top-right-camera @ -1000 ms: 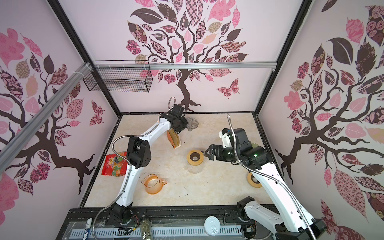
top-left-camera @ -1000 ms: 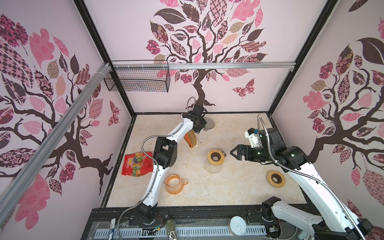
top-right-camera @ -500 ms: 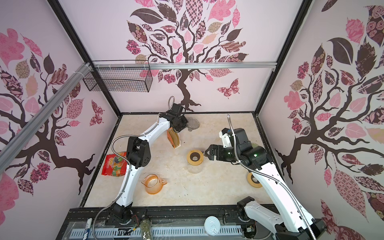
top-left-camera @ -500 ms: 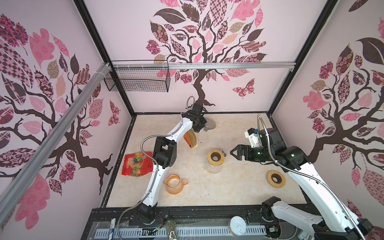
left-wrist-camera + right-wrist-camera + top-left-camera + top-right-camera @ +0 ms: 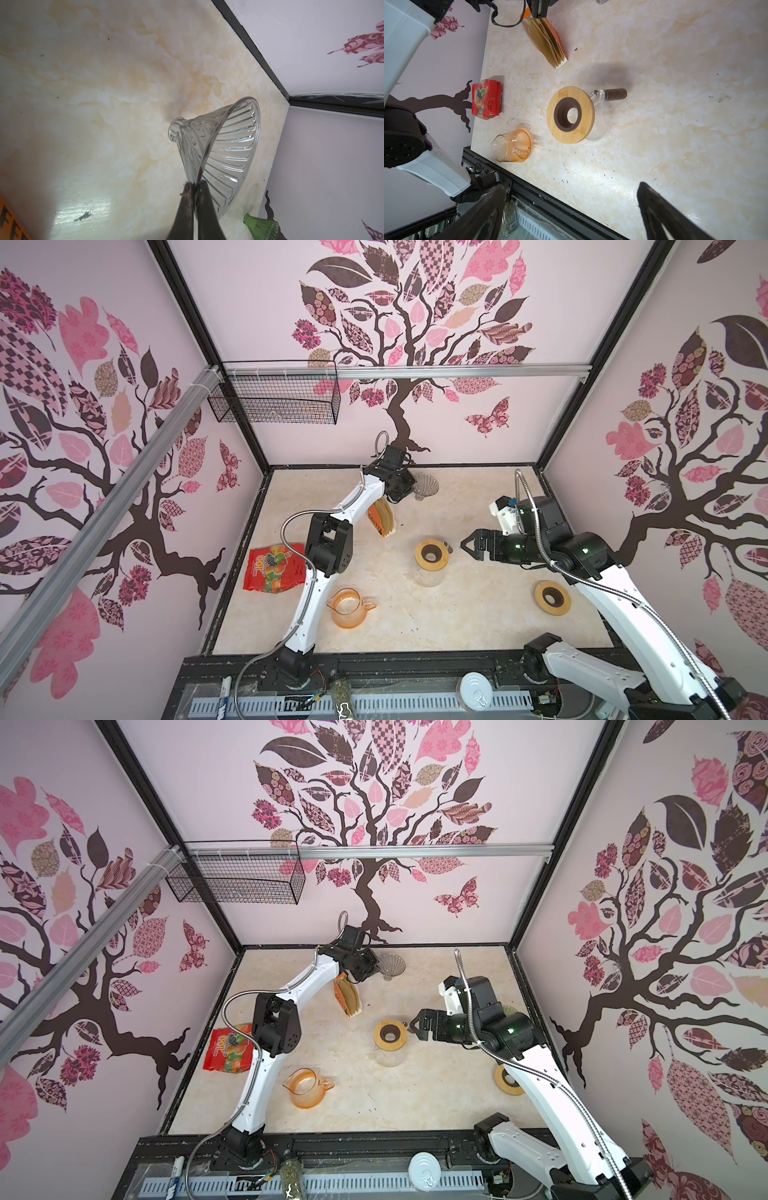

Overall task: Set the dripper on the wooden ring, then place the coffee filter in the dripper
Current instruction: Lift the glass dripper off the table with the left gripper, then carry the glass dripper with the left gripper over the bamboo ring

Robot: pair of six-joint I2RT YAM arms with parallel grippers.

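Observation:
The dripper (image 5: 427,486) (image 5: 392,965) is a clear ribbed glass cone at the back of the table, narrow end down. My left gripper (image 5: 411,490) (image 5: 196,185) is shut on the dripper (image 5: 228,145), pinching its rim. The coffee filters are brown papers in an orange pack (image 5: 384,520) (image 5: 548,41) just in front of it, under the left arm. My right gripper (image 5: 465,545) (image 5: 571,193) is open and holds nothing. It hovers just right of a glass carafe with a wooden collar (image 5: 432,556) (image 5: 571,114).
An orange glass pitcher (image 5: 349,608) stands at the front left, and a red snack bag (image 5: 276,566) lies by the left wall. A second wooden ring (image 5: 552,598) lies at the right. A green dripper (image 5: 261,227) sits by the right wall.

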